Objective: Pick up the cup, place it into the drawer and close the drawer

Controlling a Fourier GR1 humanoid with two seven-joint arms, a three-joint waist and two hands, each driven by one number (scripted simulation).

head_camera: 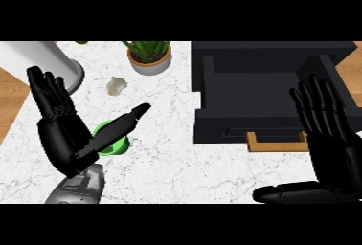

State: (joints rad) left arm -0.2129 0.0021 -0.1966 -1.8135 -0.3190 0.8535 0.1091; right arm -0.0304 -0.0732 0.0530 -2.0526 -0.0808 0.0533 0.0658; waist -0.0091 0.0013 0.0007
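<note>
A green cup [112, 143] stands on the white marble counter, partly hidden behind the thumb of my left hand [60, 136]. That hand is open, fingers straight and pointing up, thumb stretched out over the cup. The black drawer unit [272, 91] sits at the upper right with its drawer pulled open; the drawer's tan handle [277, 142] faces me. My right hand [326, 143] is open in front of the drawer's right side, fingers up and thumb lying low to the left.
A potted plant [149, 56] stands at the counter's back. A small pale object [117, 85] lies near it. A white cylinder [42, 60] stands at the back left. Wood floor shows past the counter's left edge.
</note>
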